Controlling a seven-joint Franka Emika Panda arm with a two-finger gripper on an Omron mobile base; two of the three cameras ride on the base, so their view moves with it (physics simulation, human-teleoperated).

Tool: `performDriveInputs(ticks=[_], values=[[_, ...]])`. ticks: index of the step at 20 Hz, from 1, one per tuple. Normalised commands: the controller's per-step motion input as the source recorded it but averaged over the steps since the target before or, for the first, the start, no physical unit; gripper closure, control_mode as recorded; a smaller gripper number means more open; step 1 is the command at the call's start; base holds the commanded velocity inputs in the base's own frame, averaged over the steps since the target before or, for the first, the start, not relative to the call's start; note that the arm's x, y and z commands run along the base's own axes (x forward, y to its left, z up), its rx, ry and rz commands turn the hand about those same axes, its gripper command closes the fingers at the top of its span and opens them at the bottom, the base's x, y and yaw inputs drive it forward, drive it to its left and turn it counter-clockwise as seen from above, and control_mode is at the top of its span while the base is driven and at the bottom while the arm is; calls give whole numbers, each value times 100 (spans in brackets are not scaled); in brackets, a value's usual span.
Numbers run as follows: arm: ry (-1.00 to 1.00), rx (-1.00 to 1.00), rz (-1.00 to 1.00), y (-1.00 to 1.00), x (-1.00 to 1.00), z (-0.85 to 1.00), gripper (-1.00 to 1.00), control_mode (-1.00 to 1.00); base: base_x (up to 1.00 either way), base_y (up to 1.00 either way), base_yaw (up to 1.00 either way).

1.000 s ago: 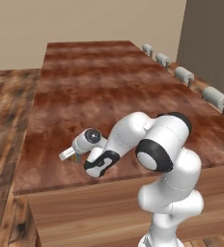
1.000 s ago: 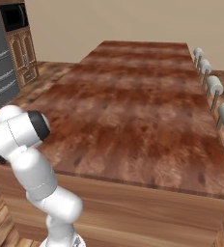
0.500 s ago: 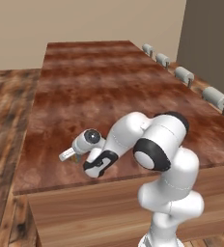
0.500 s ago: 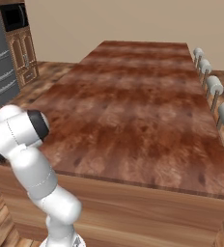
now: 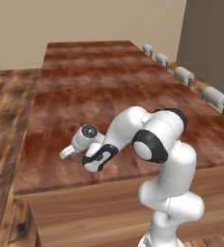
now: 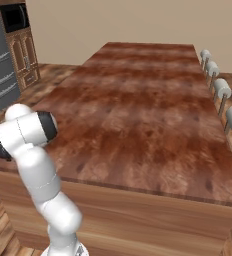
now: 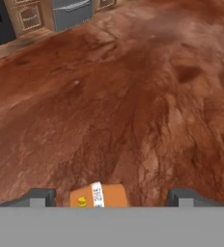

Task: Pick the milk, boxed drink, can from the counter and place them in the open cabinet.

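My arm is folded low over the near left part of the worktop [image 5: 109,77], hand down close to the wood near its front edge. In the hand view my jaws [image 7: 109,198] stand wide apart, one dark fingertip at the lower left and the other at the lower right, with the boxed drink [image 7: 98,195] between them. The box is yellow-orange with a white band and a small yellow mark on its upper face; it sits closer to the left fingertip than to the right. There is a clear gap of wood between the box and each fingertip, so I have hold of nothing. In the left base view a small sliver of orange-brown [image 5: 76,156] shows just under my hand, on the worktop surface; most of the box is hidden there by the wrist. The worktop is a long reddish-brown wood-grain slab over a lighter wooden base. Along its far right side stands a row of grey-backed stools [image 6: 223,90]. In the right base view, low arched-panel cabinets [image 6: 23,57] and a dark grey appliance [image 6: 0,75] stand beyond the worktop's left end.
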Motion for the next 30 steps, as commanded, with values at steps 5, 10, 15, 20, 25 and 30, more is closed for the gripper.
performDriveInputs(ticks=[5,10,15,20,25,30], values=[[1,-3,0,0,0,-30,100,-100,0,0,0],[0,0,0,0,0,-2,100,-100,0,0,0],[0,0,0,0,0,2,100,-100,0,0,0],[-4,0,-3,0,-1,65,100,-100,0,0,0],[-5,0,-1,0,-6,100,100,-100,0,0,0],[0,0,0,0,-21,100,100,-100,0,0,0]])
